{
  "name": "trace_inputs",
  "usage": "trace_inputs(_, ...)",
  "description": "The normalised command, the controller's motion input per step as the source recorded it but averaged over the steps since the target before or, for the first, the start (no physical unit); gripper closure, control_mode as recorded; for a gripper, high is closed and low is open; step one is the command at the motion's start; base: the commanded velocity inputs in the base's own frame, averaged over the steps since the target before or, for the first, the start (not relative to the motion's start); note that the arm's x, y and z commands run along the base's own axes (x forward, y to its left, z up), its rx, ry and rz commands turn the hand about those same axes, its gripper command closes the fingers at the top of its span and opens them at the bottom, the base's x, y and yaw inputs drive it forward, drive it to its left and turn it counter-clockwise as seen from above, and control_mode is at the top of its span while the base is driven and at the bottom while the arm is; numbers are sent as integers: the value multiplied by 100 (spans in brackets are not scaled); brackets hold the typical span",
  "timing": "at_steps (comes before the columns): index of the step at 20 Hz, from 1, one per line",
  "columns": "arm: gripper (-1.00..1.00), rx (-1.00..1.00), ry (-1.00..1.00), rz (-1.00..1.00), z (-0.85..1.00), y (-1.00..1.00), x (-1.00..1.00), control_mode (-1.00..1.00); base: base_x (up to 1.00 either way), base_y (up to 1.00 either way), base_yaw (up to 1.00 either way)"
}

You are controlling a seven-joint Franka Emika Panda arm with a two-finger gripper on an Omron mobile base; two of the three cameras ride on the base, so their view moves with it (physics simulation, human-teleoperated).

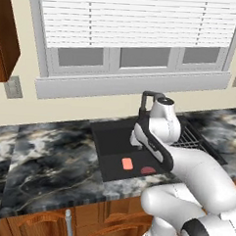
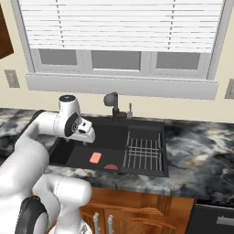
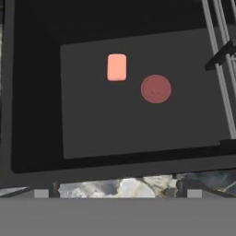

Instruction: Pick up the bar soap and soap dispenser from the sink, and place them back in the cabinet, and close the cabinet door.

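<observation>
The salmon-pink bar soap lies flat on the floor of the black sink. My gripper hangs above the sink's front part, pointing down, open with its fingertips far apart and nothing between them. The bar lies ahead of it in the hand view. A corner of the reddish-brown cabinet shows high at the left. The soap dispenser and the cabinet door are in view.
A darker red round piece lies beside the bar. The black faucet stands at the sink's back and a wire rack fills its right section. Marble counter surrounds it, with a blinded window behind.
</observation>
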Motion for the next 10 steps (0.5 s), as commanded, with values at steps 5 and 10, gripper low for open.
trace_inputs(5,-100,0,0,0,-26,0,25,-100,0,0,0)
trace_inputs(10,-100,0,0,0,-24,0,32,-100,0,0,0)
